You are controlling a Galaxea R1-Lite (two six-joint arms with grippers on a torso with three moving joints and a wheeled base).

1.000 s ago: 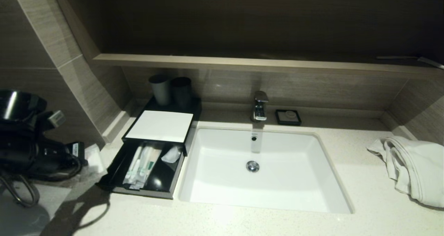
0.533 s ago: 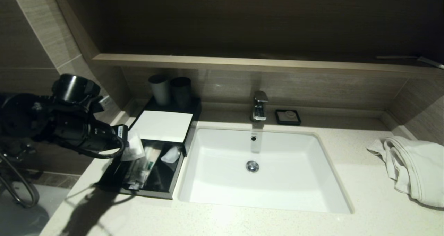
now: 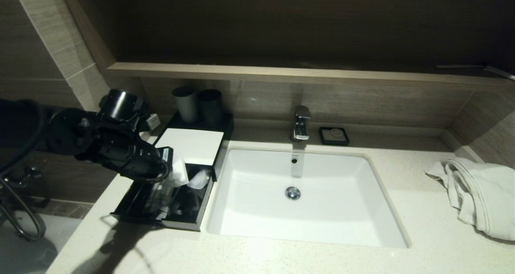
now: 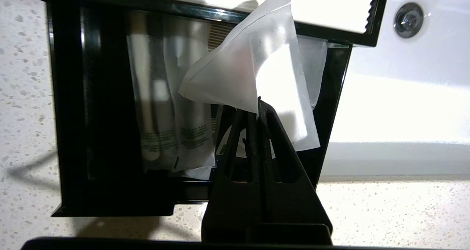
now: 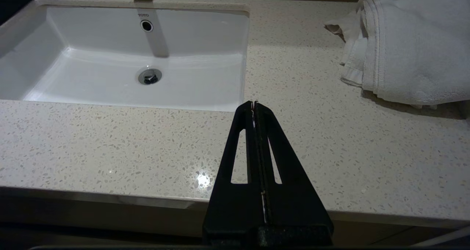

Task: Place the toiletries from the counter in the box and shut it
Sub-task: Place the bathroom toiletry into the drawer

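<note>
A black box [image 3: 136, 193] with an open drawer stands on the counter left of the sink; its white lid [image 3: 189, 145] covers the back part. Several white toiletry packets [image 4: 172, 125] lie inside the drawer. My left gripper [image 3: 171, 167] is shut on a white translucent sachet [image 3: 180, 172] and holds it above the open drawer; in the left wrist view the sachet [image 4: 249, 77] hangs from the closed gripper [image 4: 257, 103]. My right gripper [image 5: 254, 104] is shut and empty, over the counter's front edge, right of the sink.
A white sink [image 3: 305, 225] with a chrome tap [image 3: 301, 123] lies in the middle. Two dark cups [image 3: 197, 103] stand on the box, behind its white lid. A black soap dish [image 3: 334, 135] sits by the tap. A white towel [image 3: 483, 193] lies at the right.
My left arm has swung from the far left edge rightward, carrying the sachet from beside the box to above the open drawer. The right arm has not moved.
</note>
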